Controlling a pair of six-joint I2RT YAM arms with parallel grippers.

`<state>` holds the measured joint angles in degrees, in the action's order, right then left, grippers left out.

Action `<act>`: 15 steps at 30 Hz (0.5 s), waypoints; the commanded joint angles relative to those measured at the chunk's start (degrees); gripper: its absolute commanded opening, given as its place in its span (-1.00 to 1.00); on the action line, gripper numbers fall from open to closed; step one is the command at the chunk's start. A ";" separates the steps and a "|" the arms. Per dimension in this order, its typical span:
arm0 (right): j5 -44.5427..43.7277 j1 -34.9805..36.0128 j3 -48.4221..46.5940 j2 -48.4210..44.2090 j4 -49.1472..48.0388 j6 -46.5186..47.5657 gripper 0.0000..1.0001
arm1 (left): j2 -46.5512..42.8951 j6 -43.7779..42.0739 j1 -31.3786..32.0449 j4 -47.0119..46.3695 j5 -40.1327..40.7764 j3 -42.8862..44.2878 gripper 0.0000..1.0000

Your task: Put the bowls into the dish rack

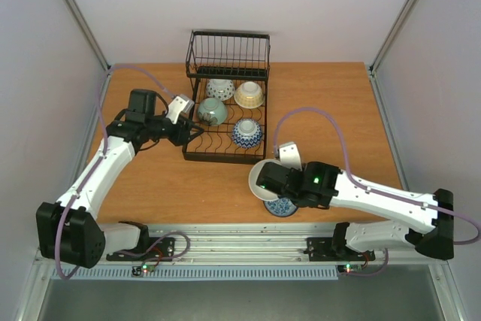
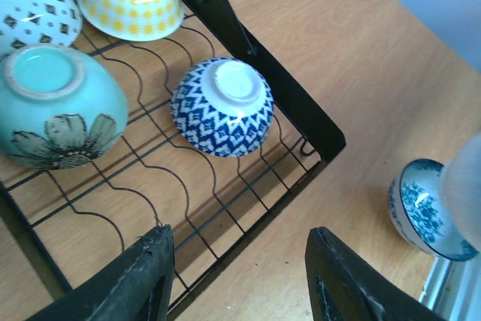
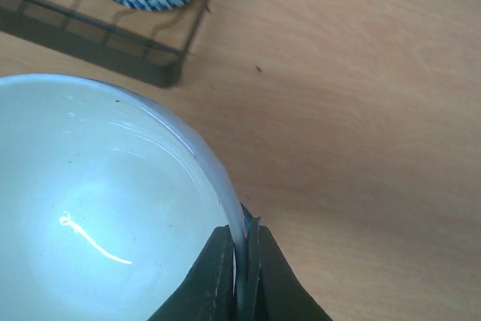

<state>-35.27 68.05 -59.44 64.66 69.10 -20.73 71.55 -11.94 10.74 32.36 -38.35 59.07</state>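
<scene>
The black wire dish rack (image 1: pixel 224 157) stands at the table's back middle, with four bowls upside down in it: a patterned white one (image 1: pixel 220 89), a cream-yellow one (image 1: pixel 249 95), a celadon green one (image 1: pixel 213 111) and a blue-and-white one (image 1: pixel 246 133). My right gripper (image 1: pixel 264 183) is shut on the rim of a plain white bowl (image 3: pixel 90 208), held above the table in front of the rack. A blue-patterned bowl (image 1: pixel 281 207) sits upright under the right arm. My left gripper (image 2: pixel 239 272) is open and empty over the rack's near left corner.
The rack's taller basket section (image 1: pixel 228 54) is at its far end. The near right corner of the rack (image 3: pixel 161 73) lies just ahead of the held bowl. The metal rail (image 1: pixel 240 234) runs along the table's near edge.
</scene>
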 commanded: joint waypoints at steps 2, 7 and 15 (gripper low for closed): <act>-4.26 0.44 -7.33 7.02 -10.81 10.58 -0.97 | 0.41 -2.38 2.47 2.72 -2.12 2.26 0.00; -3.48 -0.82 -15.08 17.72 -16.93 18.43 -0.97 | 1.22 -3.50 3.74 4.16 -2.88 2.76 0.00; 1.35 -5.59 -25.03 27.95 -23.50 27.25 -0.97 | 1.84 -5.09 4.09 5.85 -3.51 3.25 -0.01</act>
<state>-34.59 64.77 -79.29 90.61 51.35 0.82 72.93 -15.42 14.57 37.28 -40.47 60.34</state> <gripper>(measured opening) 0.044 0.498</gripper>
